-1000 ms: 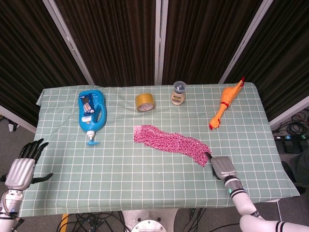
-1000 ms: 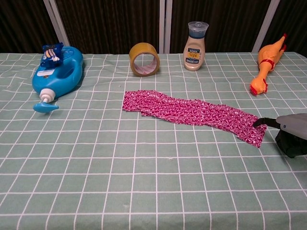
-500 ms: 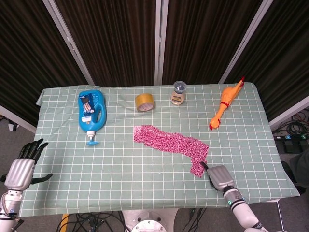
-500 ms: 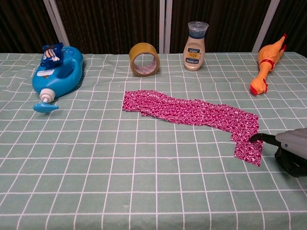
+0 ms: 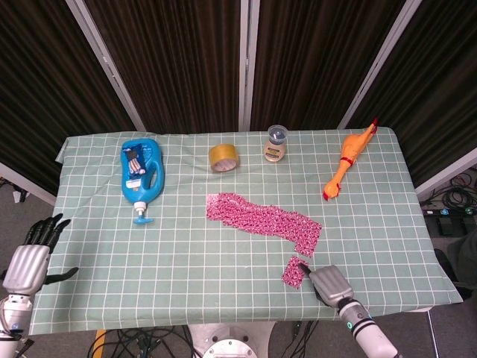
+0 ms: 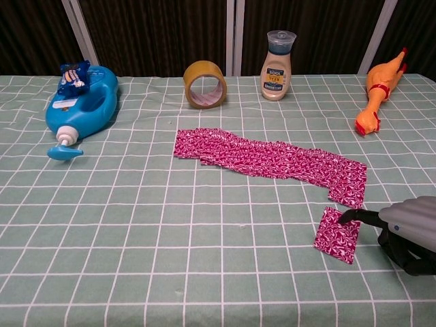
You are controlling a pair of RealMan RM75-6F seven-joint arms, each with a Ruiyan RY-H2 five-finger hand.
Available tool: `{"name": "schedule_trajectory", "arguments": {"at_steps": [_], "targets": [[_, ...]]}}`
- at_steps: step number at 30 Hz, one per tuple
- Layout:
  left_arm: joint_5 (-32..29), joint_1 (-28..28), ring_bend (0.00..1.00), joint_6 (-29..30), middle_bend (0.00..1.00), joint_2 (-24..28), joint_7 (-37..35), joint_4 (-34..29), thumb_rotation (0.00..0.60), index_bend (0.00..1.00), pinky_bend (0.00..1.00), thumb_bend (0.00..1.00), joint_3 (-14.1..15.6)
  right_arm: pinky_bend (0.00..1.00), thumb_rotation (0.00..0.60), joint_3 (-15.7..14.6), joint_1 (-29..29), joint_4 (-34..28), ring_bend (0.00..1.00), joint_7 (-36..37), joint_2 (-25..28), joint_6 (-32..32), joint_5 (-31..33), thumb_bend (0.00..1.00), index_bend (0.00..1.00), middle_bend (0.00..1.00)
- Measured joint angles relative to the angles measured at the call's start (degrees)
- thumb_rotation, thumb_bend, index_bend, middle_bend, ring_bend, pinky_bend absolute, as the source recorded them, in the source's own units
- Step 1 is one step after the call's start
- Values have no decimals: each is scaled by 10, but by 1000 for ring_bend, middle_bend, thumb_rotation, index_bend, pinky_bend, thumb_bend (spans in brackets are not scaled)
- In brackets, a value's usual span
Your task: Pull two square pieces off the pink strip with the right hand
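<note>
A table covered in a green checked cloth (image 5: 186, 261) is shown from above and from chest height. A pink strip (image 5: 261, 218) lies flat near the middle of the cloth — its long axis runs from the far left toward the near right, with the near-right end squared off. One square piece (image 6: 337, 234) is seen lying apart from that end, a narrow band of cloth showing between the two, and turned slightly out of line with the strip. The right hand (image 6: 409, 231) is positioned low at the piece's right edge; a dark fingertip (image 6: 351, 216) is pressed on or pinching the upper right corner, though whether the corner is actually gripped cannot be told, since the other fingers are curled under the palm. The left hand (image 5: 30, 261) is held off the table's near-left corner with fingers spread and nothing in them. By the look of it, one piece is off and one remains to be pulled off. The step would be done well by dragging low and straight along the cloth — away from the strip — so the freed square lies flat, then by pressing only the strip's last square for the second pull.
</note>
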Motion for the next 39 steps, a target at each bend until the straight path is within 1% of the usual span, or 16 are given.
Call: {"name": "schedule_trajectory", "arguments": {"at_steps": [6, 11, 18, 24, 32, 39], "targets": [[0, 0, 0, -2, 0, -2, -3, 3, 600, 85, 64, 96, 0, 650, 600, 12, -2, -7, 756, 15, 11, 18, -7, 1000, 169, 915], [1, -1, 0, -3, 0, -3, -3, 5, 600, 85, 64, 97, 0, 650, 600, 31, -5, 15, 756, 23, 6, 37, -3, 1000, 170, 915], [-2, -1, 0, -5, 0, -1, -3, 4, 600, 85, 64, 96, 0, 650, 600, 64, 11, 63, 756, 23, -23, 25, 44, 1000, 173, 915], [-5, -1, 0, -8, 0, 0, -6, 6, 600, 85, 64, 96, -1, 650, 600, 81, 29, 95, 756, 18, -46, 10, 77, 1000, 171, 915], [-6, -1, 0, -12, 0, -4, -12, 13, 600, 85, 64, 96, 0, 650, 600, 83, 45, 117, 756, 12, -57, -14, 113, 1000, 170, 915], [-5, -1, 0, -10, 0, -2, -10, 9, 600, 85, 64, 96, -1, 650, 600, 69, 44, 107, 757, 9, -46, -10, 117, 1000, 171, 915]]}}
